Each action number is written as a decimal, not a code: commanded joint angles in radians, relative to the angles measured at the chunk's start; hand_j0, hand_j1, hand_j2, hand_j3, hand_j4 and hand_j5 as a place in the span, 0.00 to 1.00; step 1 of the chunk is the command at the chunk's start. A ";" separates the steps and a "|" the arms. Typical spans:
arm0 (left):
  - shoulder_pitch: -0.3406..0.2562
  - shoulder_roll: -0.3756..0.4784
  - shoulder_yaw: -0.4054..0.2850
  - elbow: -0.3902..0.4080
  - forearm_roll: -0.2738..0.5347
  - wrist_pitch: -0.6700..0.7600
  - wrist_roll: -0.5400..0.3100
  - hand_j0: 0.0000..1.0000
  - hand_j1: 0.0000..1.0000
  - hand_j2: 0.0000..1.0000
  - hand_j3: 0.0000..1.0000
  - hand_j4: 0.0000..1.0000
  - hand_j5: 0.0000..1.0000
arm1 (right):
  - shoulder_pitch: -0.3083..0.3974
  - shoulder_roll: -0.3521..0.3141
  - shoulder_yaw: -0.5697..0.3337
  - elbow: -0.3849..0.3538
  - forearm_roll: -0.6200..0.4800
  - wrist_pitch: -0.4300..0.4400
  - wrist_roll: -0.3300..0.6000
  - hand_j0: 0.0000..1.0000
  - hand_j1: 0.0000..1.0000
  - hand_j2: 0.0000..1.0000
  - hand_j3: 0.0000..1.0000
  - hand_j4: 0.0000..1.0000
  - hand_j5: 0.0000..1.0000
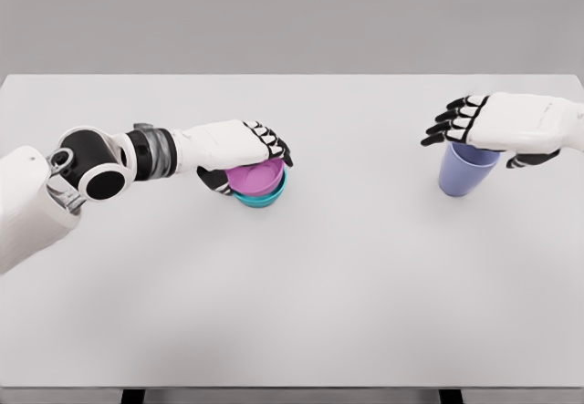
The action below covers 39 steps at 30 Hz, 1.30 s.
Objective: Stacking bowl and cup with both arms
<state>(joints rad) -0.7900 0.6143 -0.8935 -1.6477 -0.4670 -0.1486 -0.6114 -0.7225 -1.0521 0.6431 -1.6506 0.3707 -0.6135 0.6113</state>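
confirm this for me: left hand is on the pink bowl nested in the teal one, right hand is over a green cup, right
Not quite: the cup under the right hand is blue-purple, not green, as the head view shows. The left hand is on the pink bowl nested in the teal bowl.

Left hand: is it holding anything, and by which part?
The left hand is clamped on the pink bowl at its far rim, thumb below, fingers over the top.

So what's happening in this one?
A two-armed robot is working at a white table. Its left hand lies over a pink bowl nested in a teal bowl, with the thumb curled under at the side. Its right hand is over the rim of a blue-purple cup standing upright on the right. Whether either hand actually grips is unclear.
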 commanded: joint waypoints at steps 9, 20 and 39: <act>0.000 0.004 0.001 -0.003 0.004 0.000 0.001 1.00 1.00 1.00 1.00 1.00 1.00 | -0.021 0.014 0.043 0.074 -0.007 0.003 0.000 1.00 1.00 1.00 1.00 1.00 1.00; -0.012 0.186 0.125 -0.064 0.424 -0.262 0.001 1.00 1.00 1.00 1.00 1.00 1.00 | -0.063 0.040 0.108 0.123 -0.007 0.003 0.000 1.00 1.00 1.00 1.00 1.00 1.00; 0.123 0.453 0.165 -0.029 1.065 -0.394 0.001 1.00 1.00 1.00 1.00 1.00 1.00 | -0.133 0.107 0.213 0.259 -0.006 0.003 0.000 1.00 1.00 1.00 1.00 1.00 1.00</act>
<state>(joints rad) -0.6673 1.0676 -0.7339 -1.6852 0.5880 -0.5430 -0.6112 -0.8605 -0.9463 0.8513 -1.4036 0.3690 -0.6132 0.6112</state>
